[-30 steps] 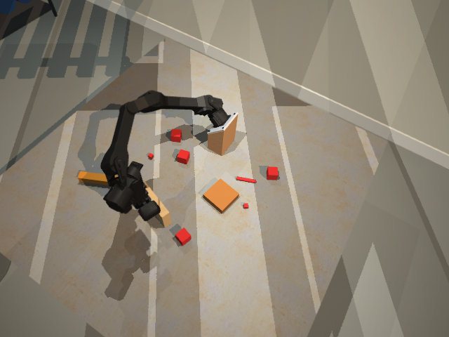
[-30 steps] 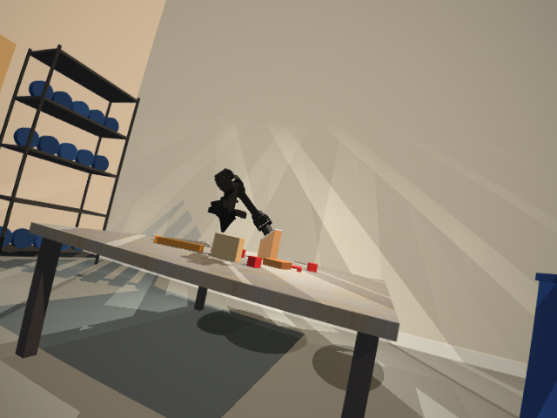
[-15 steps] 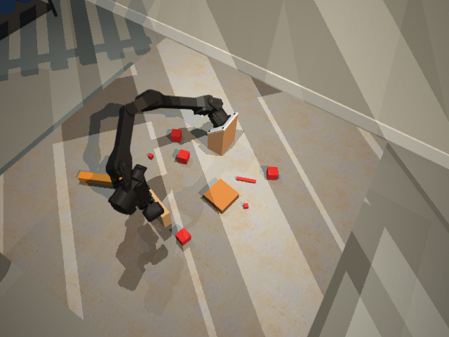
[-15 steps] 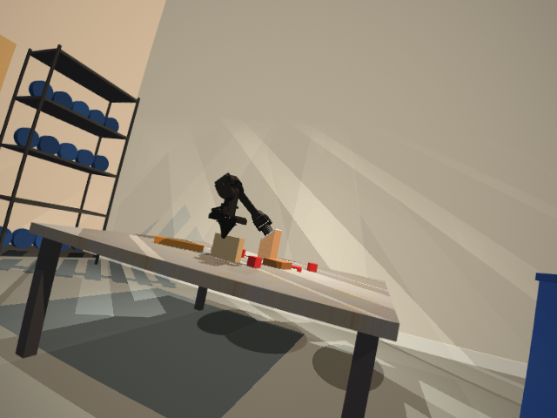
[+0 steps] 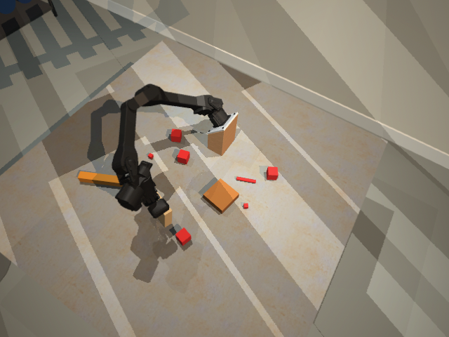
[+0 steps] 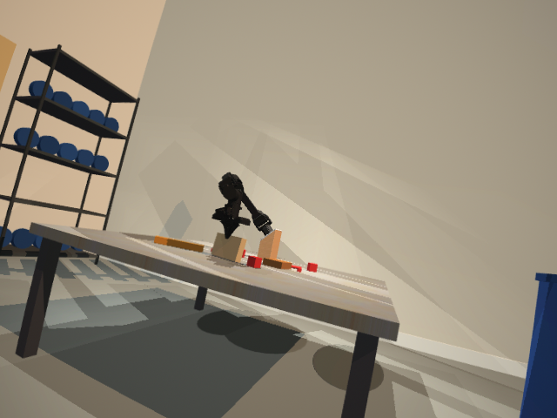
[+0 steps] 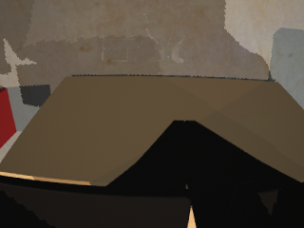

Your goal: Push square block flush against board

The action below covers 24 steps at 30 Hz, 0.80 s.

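The orange square block [image 5: 220, 196] [image 6: 277, 263] lies flat, with a corner toward the bottom in the top view. A long orange board [image 5: 97, 178] [image 6: 184, 245] lies to its left, well apart from it; the arm hides its right end in the top view. A tan panel [image 5: 168, 217] [image 6: 227, 247] [image 7: 114, 119] stands on edge between them, mostly hidden by the arm in the top view. My gripper [image 6: 228, 236] [image 7: 182, 131] is shut and empty. Its tips point down by the panel's top edge; whether they touch it I cannot tell. The top view hides the tips.
A red cube [image 5: 183, 236] [image 6: 254, 261] lies just past the panel's near end. Other red cubes [image 5: 176, 135] [image 5: 183, 156] [image 5: 272, 173], small red cubes [image 5: 151, 156] [image 5: 245, 205] and a red stick [image 5: 245, 179] lie around the block. My arm stands on a wooden pedestal [image 5: 228, 139] [image 6: 271, 246].
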Each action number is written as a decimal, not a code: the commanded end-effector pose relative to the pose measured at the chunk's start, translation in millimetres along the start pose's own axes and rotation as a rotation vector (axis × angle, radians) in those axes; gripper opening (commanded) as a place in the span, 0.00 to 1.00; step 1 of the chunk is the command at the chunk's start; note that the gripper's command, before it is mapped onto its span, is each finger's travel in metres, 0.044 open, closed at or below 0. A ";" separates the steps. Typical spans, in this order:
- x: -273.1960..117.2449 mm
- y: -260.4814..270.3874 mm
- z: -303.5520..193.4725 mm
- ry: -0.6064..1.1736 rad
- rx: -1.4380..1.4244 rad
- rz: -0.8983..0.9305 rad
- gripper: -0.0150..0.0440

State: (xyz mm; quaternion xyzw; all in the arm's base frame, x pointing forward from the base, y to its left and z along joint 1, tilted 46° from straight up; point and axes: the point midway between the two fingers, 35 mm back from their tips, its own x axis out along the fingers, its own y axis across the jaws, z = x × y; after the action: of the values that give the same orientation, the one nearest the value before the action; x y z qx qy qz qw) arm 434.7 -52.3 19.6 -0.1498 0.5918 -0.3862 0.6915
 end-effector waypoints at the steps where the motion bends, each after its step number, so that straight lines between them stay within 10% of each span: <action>1: 2.9 -0.3 -8.1 0.006 -0.001 -0.005 0.25; 24: 3.7 -1.0 -32.0 0.007 -0.001 -0.005 0.25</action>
State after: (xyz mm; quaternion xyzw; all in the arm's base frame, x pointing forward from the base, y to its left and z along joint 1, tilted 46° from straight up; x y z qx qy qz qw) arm 403.2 -46.9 9.9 -0.1531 0.5941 -0.3875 0.6881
